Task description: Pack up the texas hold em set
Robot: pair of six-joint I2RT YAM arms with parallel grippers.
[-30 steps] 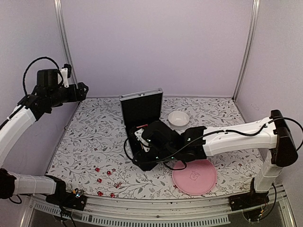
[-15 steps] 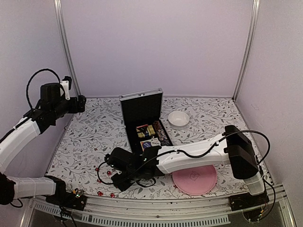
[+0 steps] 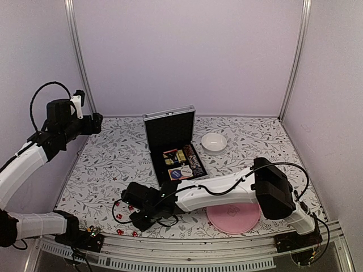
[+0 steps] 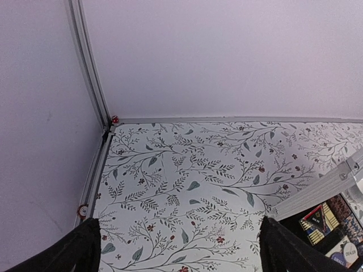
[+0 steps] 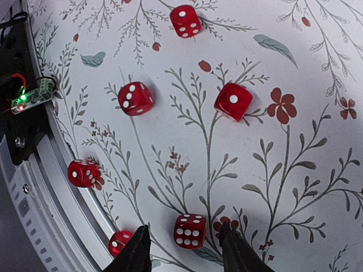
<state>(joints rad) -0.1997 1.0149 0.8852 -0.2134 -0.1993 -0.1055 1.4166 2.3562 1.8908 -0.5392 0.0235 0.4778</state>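
At the 7 o'clock corner of the counter (image 3: 108, 164), the red dice (image 5: 135, 98) lie loose. I count six in the right wrist view, and none is packed yet. My right fingers (image 5: 136, 252) stand apart on either side of one die (image 5: 190, 230). A gap shows on each side, so nothing is pinched. A second die (image 5: 119, 242) sits just beside the finger at its 9 o'clock, and I judge it could get nudged when I close.

The case (image 3: 169, 130) stands at 12 o'clock, well apart from the dice, with its lid upright. Cards (image 3: 172, 157) and chips (image 3: 193, 159) are already in its base. My left fingers (image 4: 79, 252) are spread wide and empty, raised over the 10 o'clock corner.

By my reckoning the bulky items are stowed. What's left is the fiddly part: carrying the dice across to the case, then lowering the lid. I cannot tell from here where in the base the dice belong. The plate (image 3: 232, 214) at 5 o'clock and the bowl (image 3: 214, 141) at 1 o'clock have no part in this.
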